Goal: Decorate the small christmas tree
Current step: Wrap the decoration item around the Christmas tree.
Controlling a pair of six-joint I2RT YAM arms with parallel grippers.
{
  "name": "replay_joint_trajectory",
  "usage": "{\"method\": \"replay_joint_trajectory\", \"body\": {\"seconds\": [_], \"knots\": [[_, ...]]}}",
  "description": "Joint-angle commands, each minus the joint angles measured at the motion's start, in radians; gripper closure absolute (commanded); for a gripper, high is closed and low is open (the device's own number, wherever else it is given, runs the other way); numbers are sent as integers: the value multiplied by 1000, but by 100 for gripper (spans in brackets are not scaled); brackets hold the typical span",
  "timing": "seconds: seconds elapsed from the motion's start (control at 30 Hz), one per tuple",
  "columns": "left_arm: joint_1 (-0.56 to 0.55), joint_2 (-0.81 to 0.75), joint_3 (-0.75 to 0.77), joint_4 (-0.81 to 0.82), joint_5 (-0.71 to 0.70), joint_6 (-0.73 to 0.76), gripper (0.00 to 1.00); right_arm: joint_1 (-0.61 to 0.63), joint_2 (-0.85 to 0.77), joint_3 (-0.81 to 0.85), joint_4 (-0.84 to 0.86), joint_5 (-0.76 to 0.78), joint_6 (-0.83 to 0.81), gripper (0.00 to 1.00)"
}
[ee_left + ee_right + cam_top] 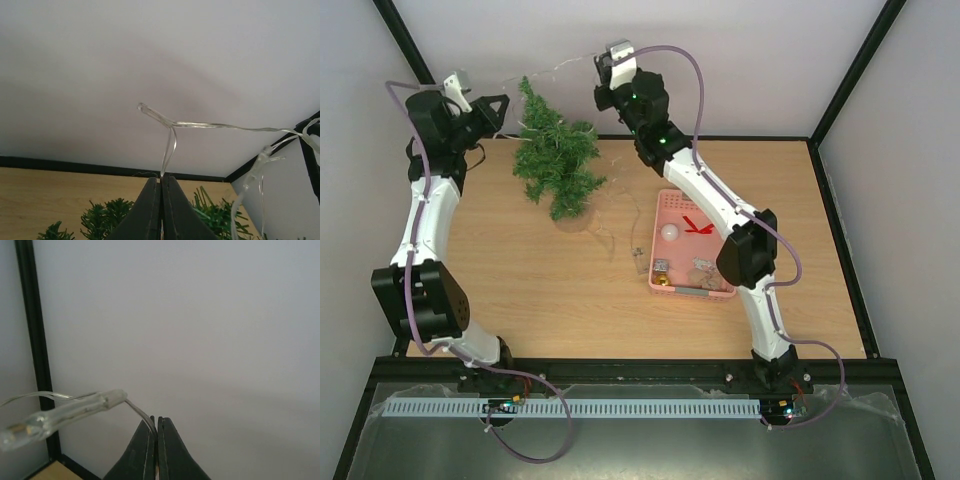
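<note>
1. Two things sit on the worktop, and its near right part is crossed by the right arm, which covers the right side of the pink basket.
2. Near the far edge, left of the middle, stands the small christmas tree. It looks upright, its long axis running from the base up to the tip. In the top view the tip shows toward the far left corner and the clear base is hard to make out under the branches. The left wrist view catches only a few branch tops at its lower edge.
3. Right of the middle lies the basket, well apart from the tree. A white ball, a red piece and some small shiny bits can be seen in it; the rest is too small to name.
4. Raised above the far edge, the left fingers are pressed together on a light string, which rises from their tips and bends off to the right.
5. Across the tree top, the right fingers are also clamped together on the string, with a clear bulb just left of their tips.
6. Between the two arms the string is nearly invisible from above. A thin strand trails from the tree toward the basket's left wall.
</note>
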Motion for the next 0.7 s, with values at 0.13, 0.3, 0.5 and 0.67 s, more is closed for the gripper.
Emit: {"method": "replay_joint_trajectory", "body": {"seconds": [0.13,0.3,0.5,0.67], "knots": [[-8,58,119,-135,56,4,97,-15,-25,-15,-159,20,14,98],[-19,56,116,-128,102,13,93,-18,-44,-16,-247,120,-3,98],[-19,36,123,-165,101,30,74,-24,-110,-59,-315,174,-20,98],[-19,-5,100,-168,72,32,69,-23,-172,-119,-366,179,-32,98]]}}
